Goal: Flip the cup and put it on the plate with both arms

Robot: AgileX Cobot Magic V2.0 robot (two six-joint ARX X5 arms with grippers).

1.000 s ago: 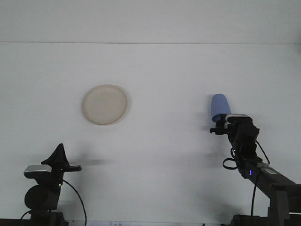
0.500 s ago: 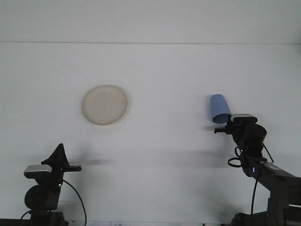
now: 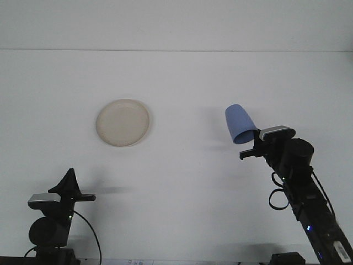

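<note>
- The right gripper (image 3: 249, 144) is clenched on the blue cup (image 3: 239, 124), holding it by its lower end, lifted clear of the white table (image 3: 182, 182) on the right side of the scene.
- The cup is tilted, its closed rounded end leaning up and to the left; it looks partway through its flip rather than upright, though the open end is hidden behind the gripper.
- The beige plate (image 3: 122, 122) lies flat on the left, well apart from the cup, with nothing on it.
- The left gripper (image 3: 69, 185) is parked at the near left corner, low and away from the action; its fingers are together.
- Step in hand, by my reading: carry and turn the cup. The placing is not yet done.
- Next move calls for getting the cup across to the left, probably handing it to the left arm midway, with the mouth turned upward before it meets the plate.
- The grip looks shallow, so a slip during the turn is the risk.
</note>
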